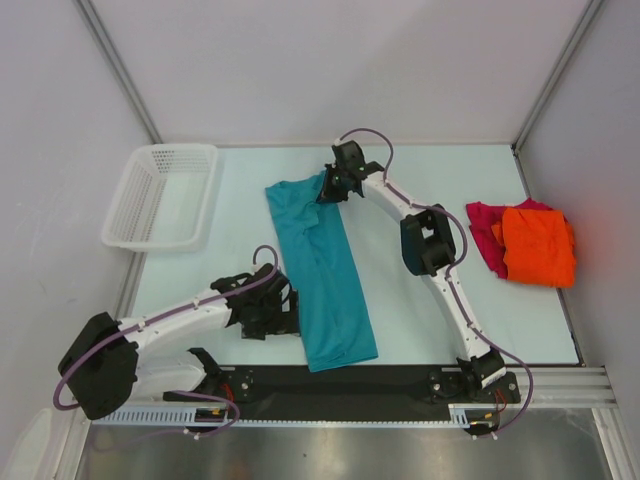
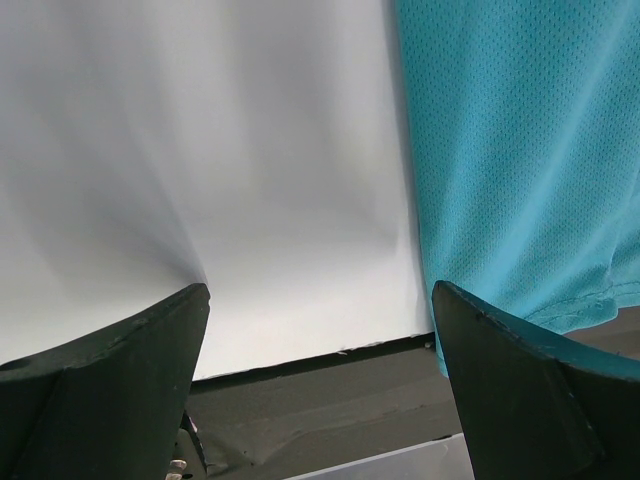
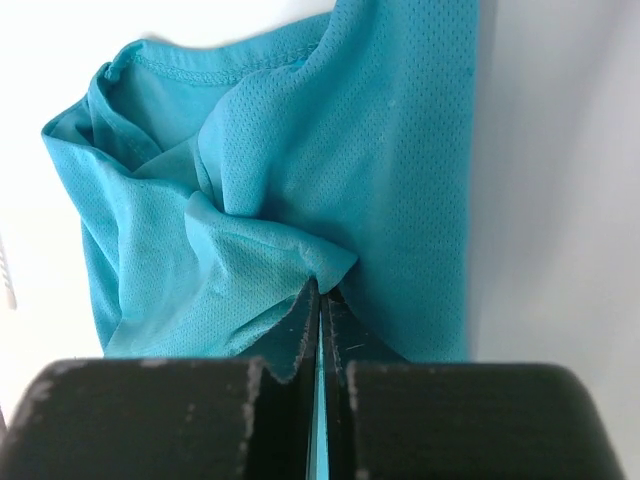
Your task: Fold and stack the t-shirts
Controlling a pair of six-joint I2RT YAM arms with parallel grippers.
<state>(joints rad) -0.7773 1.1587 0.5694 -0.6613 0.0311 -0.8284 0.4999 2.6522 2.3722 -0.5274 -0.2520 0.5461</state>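
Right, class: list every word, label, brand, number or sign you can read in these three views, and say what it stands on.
There is no readable text in any view.
The teal-blue t-shirt, orange t-shirt, magenta t-shirt and white mesh basket all look plain, with no print, tag or number showing.
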